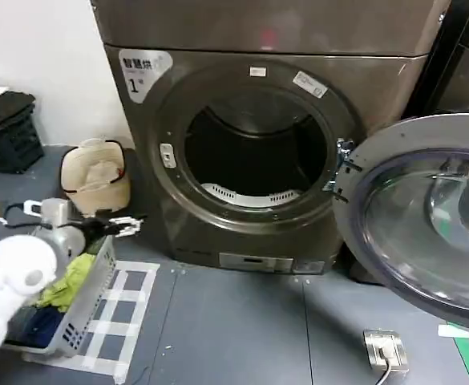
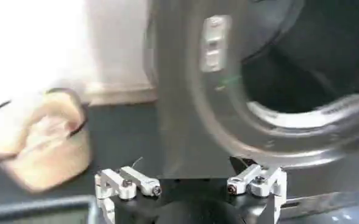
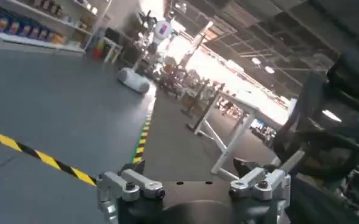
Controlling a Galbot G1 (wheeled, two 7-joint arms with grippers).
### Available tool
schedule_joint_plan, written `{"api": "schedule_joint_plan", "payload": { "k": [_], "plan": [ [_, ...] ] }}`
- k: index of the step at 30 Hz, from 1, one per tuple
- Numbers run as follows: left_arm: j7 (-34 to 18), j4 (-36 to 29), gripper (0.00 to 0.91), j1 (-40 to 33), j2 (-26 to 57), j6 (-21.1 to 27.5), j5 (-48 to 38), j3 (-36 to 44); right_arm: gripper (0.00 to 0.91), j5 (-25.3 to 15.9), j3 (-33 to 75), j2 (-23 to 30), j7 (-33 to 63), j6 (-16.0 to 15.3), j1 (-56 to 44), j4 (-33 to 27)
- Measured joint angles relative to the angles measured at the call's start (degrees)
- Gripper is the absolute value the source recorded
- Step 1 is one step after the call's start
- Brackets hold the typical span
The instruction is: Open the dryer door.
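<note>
A bronze-grey front-loading dryer (image 1: 258,144) stands on a grey floor (image 1: 242,329), with a label reading "1" at its upper left corner. The dryer door (image 1: 426,216) is swung wide open to the right of the machine, hinged at the right side of the round opening. It is a large round door; its grey inner rim and clear bulging glass face the head camera. The drum opening (image 1: 254,148) is dark inside, with a pale perforated strip along its lower lip.

The door's right edge is cut off by the picture. Part of a darker neighbouring machine (image 1: 466,56) shows behind it.

The left gripper (image 1: 122,227) hangs low at the left, well apart from the door, above a grey laundry basket (image 1: 90,305) holding green and blue cloth. In the left wrist view the left gripper (image 2: 191,182) has its fingers (image 2: 133,181) spread, holding nothing, facing the dryer's front. A cream bucket (image 1: 96,178) sits beside the machine. In the right wrist view the right gripper (image 3: 194,182) points out across an open room, its fingers (image 3: 136,182) spread and empty.

Open floor lies in front of the dryer; a metal floor socket (image 1: 386,350) sits below the door.
</note>
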Motion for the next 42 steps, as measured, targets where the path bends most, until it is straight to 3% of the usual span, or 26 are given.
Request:
{"api": "schedule_joint_plan", "payload": {
  "k": [8,17,25,42],
  "plan": [
    [-12.5,6.4,0.907,-1.9,4.6,-0.1,-17.5,1.3,0.907,2.6,0.7,0.1,-0.5,0.4,-0.9,-0.3],
    [-26.7,10.5,0.907,0.6,7.6,-0.1,-32.9,1.3,0.907,5.4,0.4,0.4,-1.1,0.3,-0.7,-0.5],
    [-31.7,14.0,0.907,1.0,9.4,-0.1,-40.4,0.8,0.907,7.4,0.4,0.6,-1.8,1.3,-1.4,-0.5],
    [-33.6,22.8,0.907,-2.3,12.8,-0.1,-50.6,1.0,0.907,8.9,0.1,1.3,-3.5,5.1,-2.0,-1.0]
  ]
}}
